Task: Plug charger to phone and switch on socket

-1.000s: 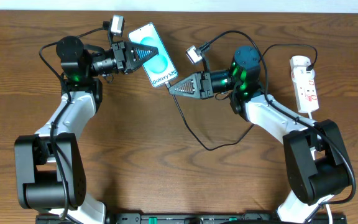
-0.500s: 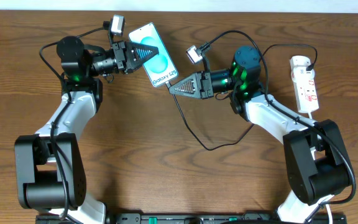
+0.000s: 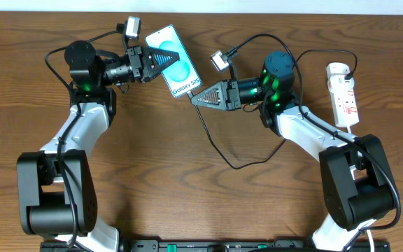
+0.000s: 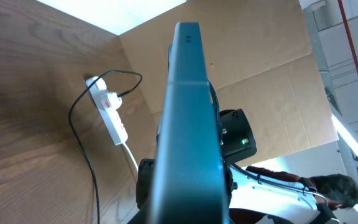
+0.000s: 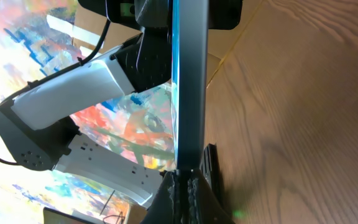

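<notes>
The only readable text is dark "Galaxy S25" on the white and teal screen of the phone (image 3: 180,70), toward its 5 o'clock end; the socket (image 3: 344,94) carries red markings too small to read.

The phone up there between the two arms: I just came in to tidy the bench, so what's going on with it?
The left hand is shut on the phone and holds it steady. The right hand is shut on the tip of the charger, right at the phone's lower end. Whether the tip is fully in cannot be told. The socket lies apart, beyond the right arm, with no hand on it.
</notes>
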Controlling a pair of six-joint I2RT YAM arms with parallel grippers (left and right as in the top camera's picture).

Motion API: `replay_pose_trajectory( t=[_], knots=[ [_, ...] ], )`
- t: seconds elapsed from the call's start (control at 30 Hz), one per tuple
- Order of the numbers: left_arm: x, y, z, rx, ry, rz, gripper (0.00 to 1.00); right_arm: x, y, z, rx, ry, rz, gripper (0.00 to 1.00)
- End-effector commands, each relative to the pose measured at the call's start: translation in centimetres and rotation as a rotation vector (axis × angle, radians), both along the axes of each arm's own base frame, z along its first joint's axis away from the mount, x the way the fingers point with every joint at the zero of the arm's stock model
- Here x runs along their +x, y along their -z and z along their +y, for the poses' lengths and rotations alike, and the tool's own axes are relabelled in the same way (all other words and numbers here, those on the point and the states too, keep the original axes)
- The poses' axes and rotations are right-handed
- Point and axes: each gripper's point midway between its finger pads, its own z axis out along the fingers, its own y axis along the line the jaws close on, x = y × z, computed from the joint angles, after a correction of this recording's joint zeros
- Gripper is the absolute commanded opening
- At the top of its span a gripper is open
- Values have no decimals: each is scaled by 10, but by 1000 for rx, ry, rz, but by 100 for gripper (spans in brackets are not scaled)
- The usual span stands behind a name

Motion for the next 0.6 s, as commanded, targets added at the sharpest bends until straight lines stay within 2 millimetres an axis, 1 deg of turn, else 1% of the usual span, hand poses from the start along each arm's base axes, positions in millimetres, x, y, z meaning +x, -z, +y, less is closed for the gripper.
replay_pose_trajectory(
  t=[0.0,0.07,0.17,0.4,0.57],
  knots=[
    [-14,-12,-11,12,87,-46,7,19,-2,-1,6,89,-14,3],
    [-13,-13,-11,11,85,-45,7,18,-2,-1,6,88,-14,4],
    [-12,-13,-11,10,80,-45,8,17,-2,-2,6,79,-14,10],
    [-12,-13,-11,9,76,-45,7,15,-2,-1,5,68,-13,15],
    [-10,-13,-10,8,67,-45,7,14,-2,-1,5,64,-13,24]
  ],
)
